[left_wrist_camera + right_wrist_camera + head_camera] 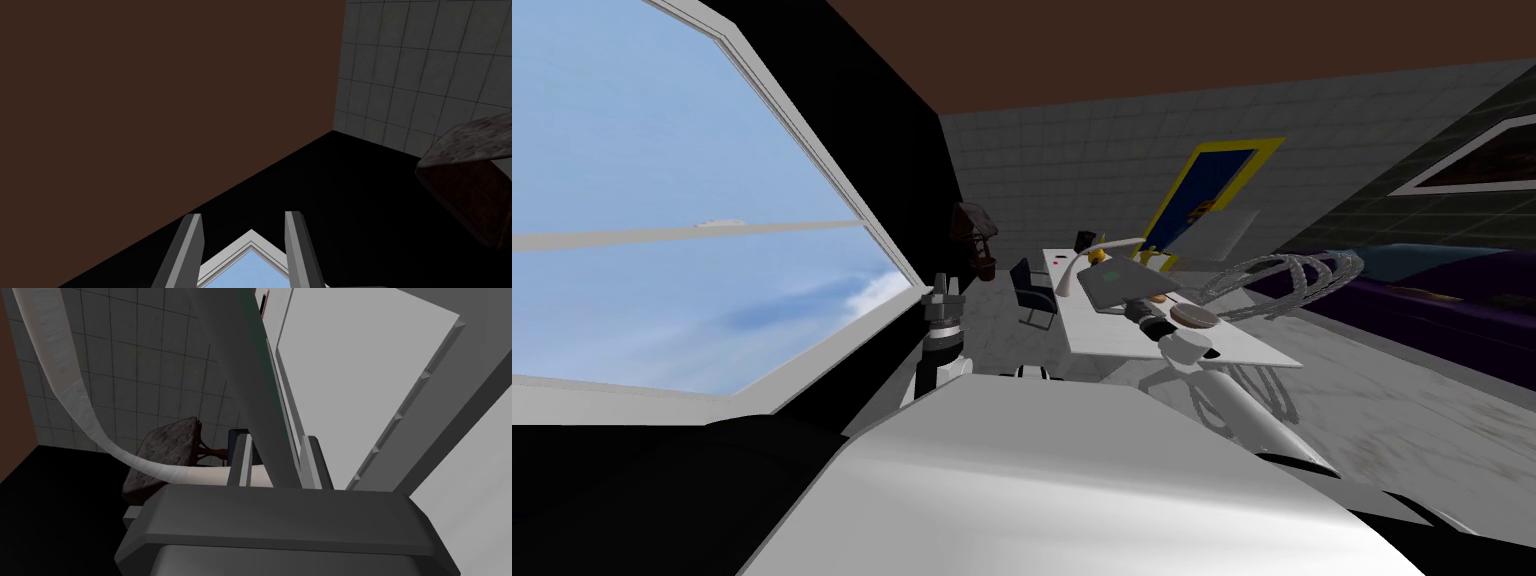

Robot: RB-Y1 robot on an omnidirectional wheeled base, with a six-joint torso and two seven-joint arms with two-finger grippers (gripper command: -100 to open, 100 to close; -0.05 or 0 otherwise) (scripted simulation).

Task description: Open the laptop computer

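Two fingers of the left gripper (945,288) stand spread with nothing between them, left of centre in the head view, beside the window (662,200). At mid-frame the grey laptop (1115,283) sits on the white desk (1092,338), its lid apparently slanted upward. The right gripper (1140,312) is at its near edge, fingers (243,460) pinching the lid.

The white desk (1102,335) in front of me carries a grey laptop (1117,283) with its lid partly raised. A white bent-neck lamp (1097,252) stands just behind it, a round brown dish (1194,316) lies nearer me, and a dark box (1084,240) sits at the far end.
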